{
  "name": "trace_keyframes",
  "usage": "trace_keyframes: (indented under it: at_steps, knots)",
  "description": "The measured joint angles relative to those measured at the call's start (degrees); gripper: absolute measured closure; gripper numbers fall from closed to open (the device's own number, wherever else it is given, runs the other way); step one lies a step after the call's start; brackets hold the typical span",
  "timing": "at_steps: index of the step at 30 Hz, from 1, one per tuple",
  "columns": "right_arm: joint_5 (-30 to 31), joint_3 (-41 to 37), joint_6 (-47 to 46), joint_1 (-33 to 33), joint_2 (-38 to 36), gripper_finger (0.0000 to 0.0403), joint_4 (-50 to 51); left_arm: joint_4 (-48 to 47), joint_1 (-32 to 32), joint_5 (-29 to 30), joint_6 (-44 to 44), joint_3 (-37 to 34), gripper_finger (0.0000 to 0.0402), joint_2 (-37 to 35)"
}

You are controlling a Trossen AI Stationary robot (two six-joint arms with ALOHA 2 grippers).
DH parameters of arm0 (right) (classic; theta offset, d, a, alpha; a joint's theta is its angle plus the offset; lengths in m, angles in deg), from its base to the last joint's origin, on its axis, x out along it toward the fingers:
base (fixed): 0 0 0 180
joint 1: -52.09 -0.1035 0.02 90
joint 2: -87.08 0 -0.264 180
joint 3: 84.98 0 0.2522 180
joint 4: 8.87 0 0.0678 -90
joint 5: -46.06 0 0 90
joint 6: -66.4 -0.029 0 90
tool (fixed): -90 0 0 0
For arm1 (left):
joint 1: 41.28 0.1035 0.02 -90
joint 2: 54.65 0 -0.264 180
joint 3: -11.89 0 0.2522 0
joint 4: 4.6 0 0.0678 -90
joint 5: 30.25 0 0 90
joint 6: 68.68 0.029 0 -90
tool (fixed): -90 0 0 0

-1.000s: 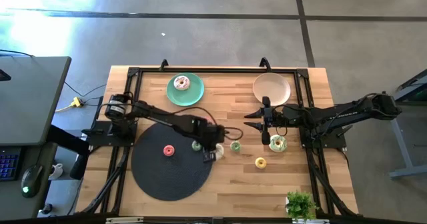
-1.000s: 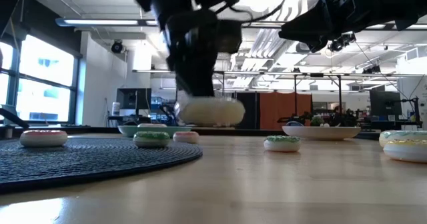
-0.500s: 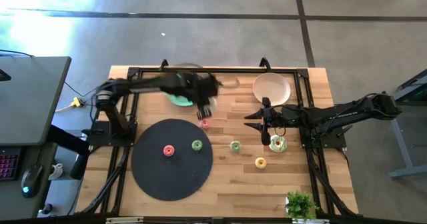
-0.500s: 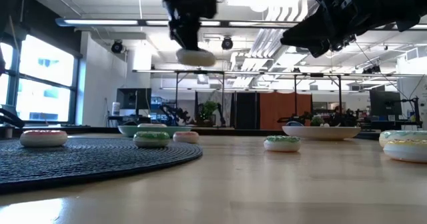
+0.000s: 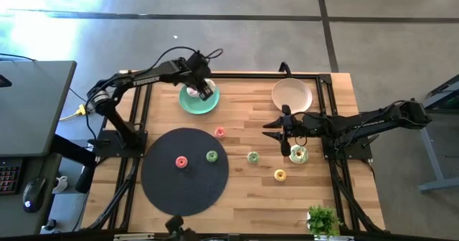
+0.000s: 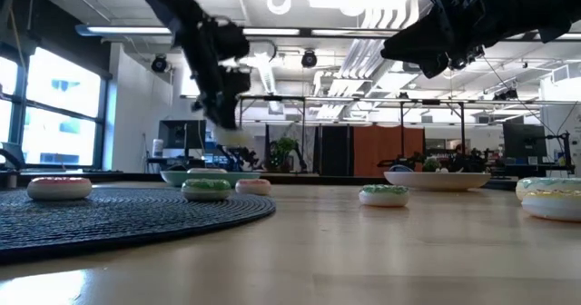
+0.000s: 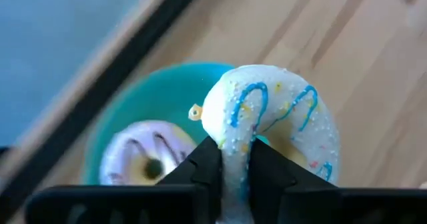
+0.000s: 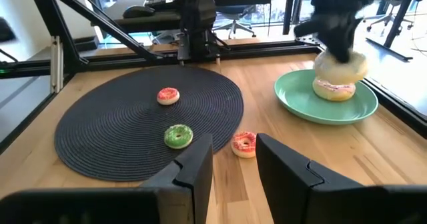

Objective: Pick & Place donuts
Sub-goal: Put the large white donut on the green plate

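— Where is the left hand (image 7: pixel 233 174), and what is in it?

— It hangs over the round green plate (image 5: pixel 198 102) near the counter's far edge, left of the middle. Its two dark fingers (image 7: pixel 203 167) are clamped on the rim of a large white-frosted toy donut with blue icing lines and sprinkles (image 7: pixel 277 121), held on edge just above the plate.

— Anything on that plate?

— A large pink-frosted donut (image 7: pixel 143 151) lies flat in it, beside the held one.

— And further out?

— A small pink donut (image 5: pixel 219 133) sits on the bare wood (image 5: pixel 251 126) between the plate and the big black round woven mat (image 5: pixel 185 173). On the mat lie a small red donut (image 5: pixel 181 162) and a small green donut (image 5: pixel 211 156), the green one near the mat's right rim. A second small green donut (image 5: pixel 253 156) rests on the wood to the right of the mat, a small yellow one (image 5: pixel 280 174) nearer the front edge.

— The right hand (image 5: pixel 285 132)?

— It hovers right of the counter's middle, fingers apart and empty. Just beside it lies a large pale green-frosted donut (image 5: pixel 298 154); a round beige plate (image 5: pixel 292 95) sits near the far right corner.
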Motion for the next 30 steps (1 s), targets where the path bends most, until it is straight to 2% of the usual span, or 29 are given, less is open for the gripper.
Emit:
trace_keyframes:
  at_steps: [4,7,12,15,21,25,30]
  knots:
    - [0.00,0.00,0.44,0.00,0.00,0.0290,-0.48,6.16,3.40,-5.16,-0.24,-2.41,0.0311,2.65]
    - [0.01,0.00,0.56,0.00,0.00,0.0290,-0.46,7.98,3.97,-6.04,-0.27,-3.05,0.0296,5.52]
    - [0.00,0.00,0.50,0.00,0.00,0.0290,-0.46,10.19,3.63,-2.94,-0.04,-3.01,0.0291,9.41]
    - [0.00,0.00,0.48,0.00,0.00,0.0290,-0.46,10.52,3.78,-3.25,-0.05,-3.05,0.0286,10.95]
    - [0.00,0.00,0.42,0.00,0.00,0.0290,-0.44,10.57,3.64,0.49,1.45,-2.87,0.0252,11.47]
    - [0.00,0.00,0.42,0.00,0.00,0.0290,-0.46,6.60,3.56,0.99,1.65,-0.33,0.0219,11.21]
    - [0.00,0.00,0.42,0.00,0.00,0.0290,-0.45,-1.82,2.35,7.72,3.41,4.63,0.0196,11.18]
